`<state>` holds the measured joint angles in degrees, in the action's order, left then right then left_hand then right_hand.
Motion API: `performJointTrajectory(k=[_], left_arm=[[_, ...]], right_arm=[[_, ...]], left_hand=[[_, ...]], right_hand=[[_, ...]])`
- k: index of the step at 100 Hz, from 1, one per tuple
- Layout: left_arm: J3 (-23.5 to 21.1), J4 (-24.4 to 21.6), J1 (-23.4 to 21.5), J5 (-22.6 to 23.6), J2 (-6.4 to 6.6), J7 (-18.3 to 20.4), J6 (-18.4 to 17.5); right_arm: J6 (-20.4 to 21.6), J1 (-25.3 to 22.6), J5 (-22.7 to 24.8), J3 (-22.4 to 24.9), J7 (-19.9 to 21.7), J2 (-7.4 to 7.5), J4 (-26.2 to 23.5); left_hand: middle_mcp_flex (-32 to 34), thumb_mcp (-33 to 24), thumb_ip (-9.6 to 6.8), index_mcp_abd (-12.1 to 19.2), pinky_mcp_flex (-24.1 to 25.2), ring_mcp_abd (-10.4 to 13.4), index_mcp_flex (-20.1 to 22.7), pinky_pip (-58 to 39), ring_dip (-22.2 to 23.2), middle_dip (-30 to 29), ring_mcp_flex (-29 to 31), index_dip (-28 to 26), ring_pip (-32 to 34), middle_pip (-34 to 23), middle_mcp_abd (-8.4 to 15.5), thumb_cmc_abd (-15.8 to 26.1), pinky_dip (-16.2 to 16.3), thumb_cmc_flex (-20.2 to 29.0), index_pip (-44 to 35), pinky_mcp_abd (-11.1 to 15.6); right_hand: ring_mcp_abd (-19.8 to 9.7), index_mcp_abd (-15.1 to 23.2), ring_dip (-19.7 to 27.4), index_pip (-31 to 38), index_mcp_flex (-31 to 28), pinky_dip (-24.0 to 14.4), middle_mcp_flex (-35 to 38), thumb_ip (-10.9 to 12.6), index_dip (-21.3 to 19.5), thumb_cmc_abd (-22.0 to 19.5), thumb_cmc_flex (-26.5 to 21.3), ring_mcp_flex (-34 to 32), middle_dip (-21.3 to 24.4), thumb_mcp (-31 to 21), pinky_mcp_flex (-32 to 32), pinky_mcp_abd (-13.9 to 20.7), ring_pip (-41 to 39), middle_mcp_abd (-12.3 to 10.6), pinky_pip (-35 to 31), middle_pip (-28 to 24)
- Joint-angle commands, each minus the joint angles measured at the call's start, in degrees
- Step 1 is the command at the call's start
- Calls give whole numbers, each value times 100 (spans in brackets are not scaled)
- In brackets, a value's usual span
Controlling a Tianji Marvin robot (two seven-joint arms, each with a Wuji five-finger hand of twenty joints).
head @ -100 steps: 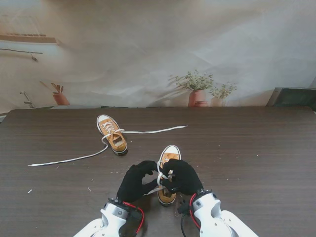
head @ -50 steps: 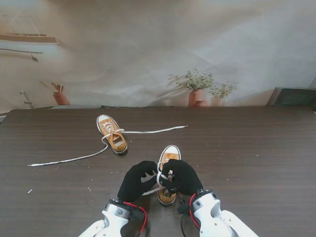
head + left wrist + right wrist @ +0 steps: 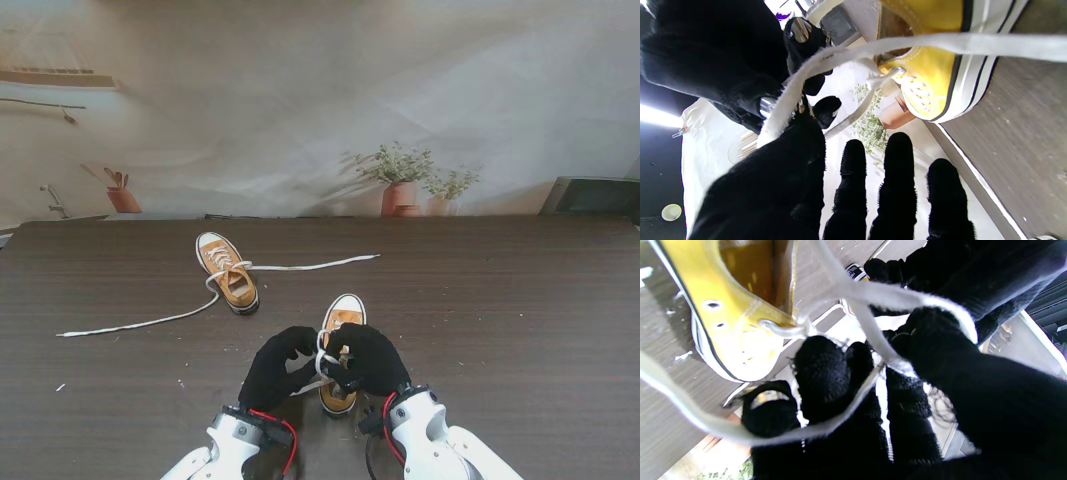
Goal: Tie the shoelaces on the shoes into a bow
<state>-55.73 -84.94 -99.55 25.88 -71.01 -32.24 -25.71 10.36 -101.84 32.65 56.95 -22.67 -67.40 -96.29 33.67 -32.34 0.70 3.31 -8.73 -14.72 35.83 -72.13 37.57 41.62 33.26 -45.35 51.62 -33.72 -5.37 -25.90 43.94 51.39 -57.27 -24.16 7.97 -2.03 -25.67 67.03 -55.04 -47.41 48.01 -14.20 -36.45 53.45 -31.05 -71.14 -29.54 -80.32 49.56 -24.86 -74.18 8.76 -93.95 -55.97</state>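
Near shoe [image 3: 339,352], well nearer to us than the far shoe [image 3: 227,272]: our left hand [image 3: 274,370] and right hand [image 3: 368,358] both pinch its lace [image 3: 324,350], whose loop now stands taller over the tongue, so we judge the bow half-formed.

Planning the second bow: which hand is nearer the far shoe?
Left. The left hand sits nearer to me than the far shoe and slightly to its right; the right hand lies farther right.
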Motion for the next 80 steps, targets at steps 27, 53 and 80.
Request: performJointTrajectory(k=[27, 53, 80], left_arm=[[-111, 70, 60, 85, -13, -16, 79], [-159, 144, 75, 59, -25, -55, 133], [-144, 100, 38, 171, 23, 17, 182]], right_arm=[[-102, -88, 58, 95, 29, 10, -89], [-212, -148, 159, 195, -10, 20, -123], [-254, -173, 84, 228, -18, 5, -146]], left_hand=[[69, -396, -69, 664, 24, 4, -35, -4, 192, 490, -114, -214, 24, 46, 44, -172, 119, -93, -242, 89], [83, -337, -42, 716, 20, -5, -41, -8, 188, 559, -122, -189, 21, 54, 46, -136, 118, -71, -216, 83], [-107, 1064, 118, 1285, 66, 45, -61, 41, 154, -434, -184, 1311, -66, 170, 145, 89, 84, 419, 1034, 128]], right_hand=[[80, 1038, 69, -250, -412, 94, 63, 172, 146, 323, -75, 31, -83, -153, -244, -31, 189, -148, 186, 149], [121, 1239, 65, -322, -556, 107, 140, 105, 230, 559, -89, 56, -66, -242, -306, -69, 270, -144, 268, 243], [157, 1215, 62, -324, -559, 107, 195, 93, 236, 522, -78, 53, -64, -248, -327, -100, 297, -116, 287, 301]])
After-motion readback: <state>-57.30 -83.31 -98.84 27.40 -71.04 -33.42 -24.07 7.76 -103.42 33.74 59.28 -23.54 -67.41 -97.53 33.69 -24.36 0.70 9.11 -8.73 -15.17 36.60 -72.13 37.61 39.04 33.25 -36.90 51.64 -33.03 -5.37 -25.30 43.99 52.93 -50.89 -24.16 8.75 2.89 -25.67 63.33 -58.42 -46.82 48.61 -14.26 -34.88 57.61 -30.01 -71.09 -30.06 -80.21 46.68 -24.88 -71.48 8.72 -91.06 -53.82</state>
